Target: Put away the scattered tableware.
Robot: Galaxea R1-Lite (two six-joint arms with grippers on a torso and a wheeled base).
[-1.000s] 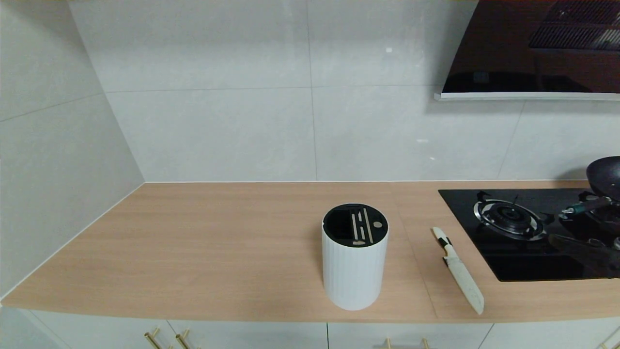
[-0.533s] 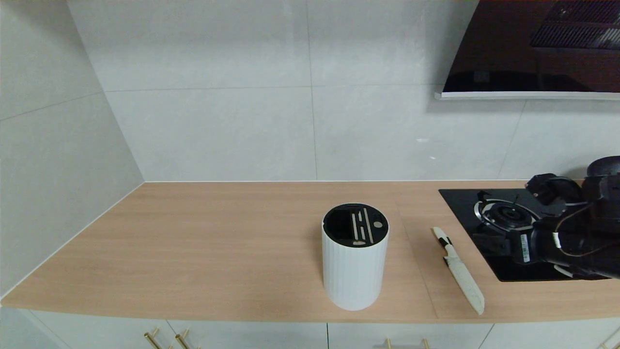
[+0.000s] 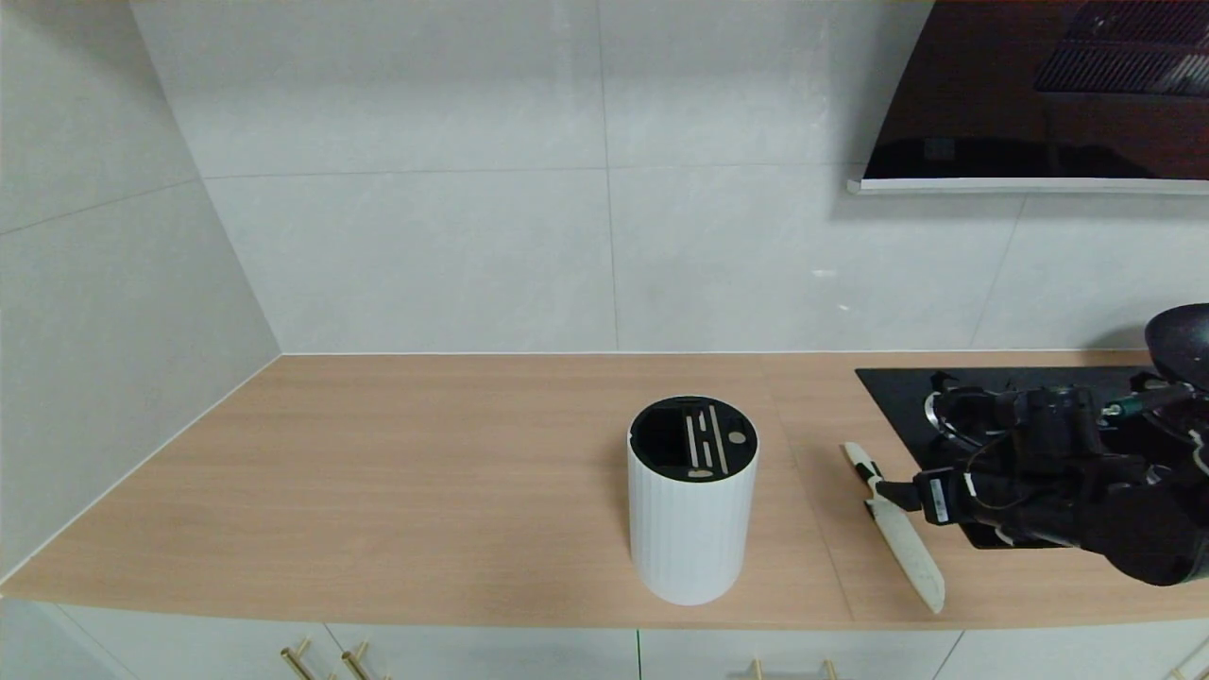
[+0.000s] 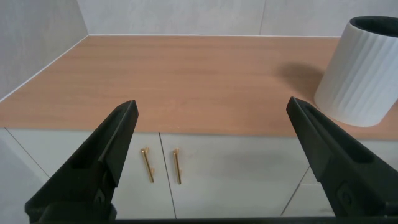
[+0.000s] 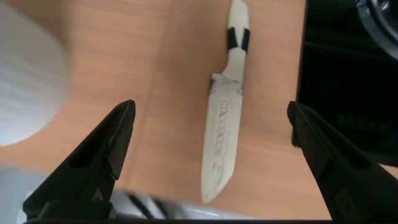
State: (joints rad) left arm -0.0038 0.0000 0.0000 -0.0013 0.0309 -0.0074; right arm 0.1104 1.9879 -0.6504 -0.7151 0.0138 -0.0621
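Quick update: a second ago my right arm was barely poking in at the right edge of the head view, out over the stove [image 3: 897, 392]. Now it's swung in toward the centre and lower, so my right claw [image 5: 209, 107] sits right above the knife [image 3: 895, 534]. Its fingers are spread wide either side of it, and as far as I can tell they aren't touching it.

The knife hasn't budged. It's flat on the counter [image 3: 425, 472] at lower right, between the stove and the white holder [image 3: 692, 501], blade pointing at the bottom edge. The holder's in the middle, slots facing up.

My left claw [image 4: 211, 106] is spread too, hanging low by the cabinet fronts.

I reckon the approach is basically done. What's left is dropping down and pinching the handle.
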